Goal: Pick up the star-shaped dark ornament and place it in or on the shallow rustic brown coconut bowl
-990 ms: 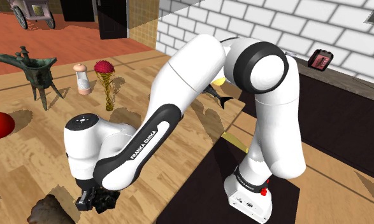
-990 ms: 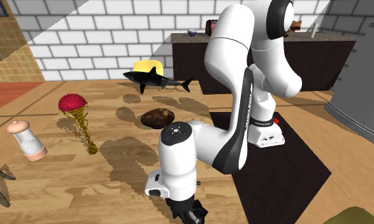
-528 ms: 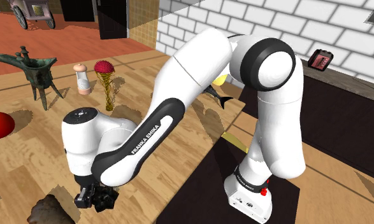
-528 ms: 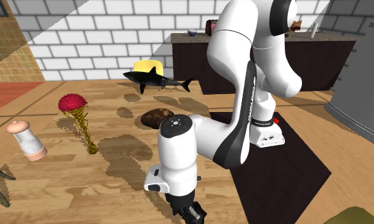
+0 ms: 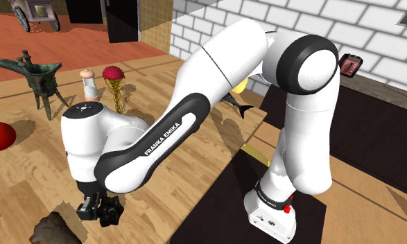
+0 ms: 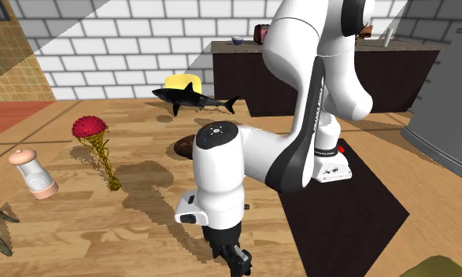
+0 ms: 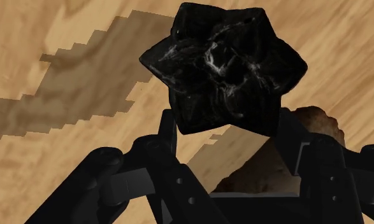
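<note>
The gripper (image 5: 103, 213) has risen slightly, its fingers clamped on the black star-shaped ornament (image 7: 223, 67). The rough brown rock sits near it, apparently lower.

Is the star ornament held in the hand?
Yes, in the wrist view the hand clasps the dark star ornament between its fingers.

The star-shaped ornament (image 7: 223, 67), glossy black with faint pale veining, sits clasped between the fingers of my tool (image 7: 225, 130), clear of the wooden desk (image 5: 195, 166). The rough brown rock rests on the desk just beside it, not touching.
</note>
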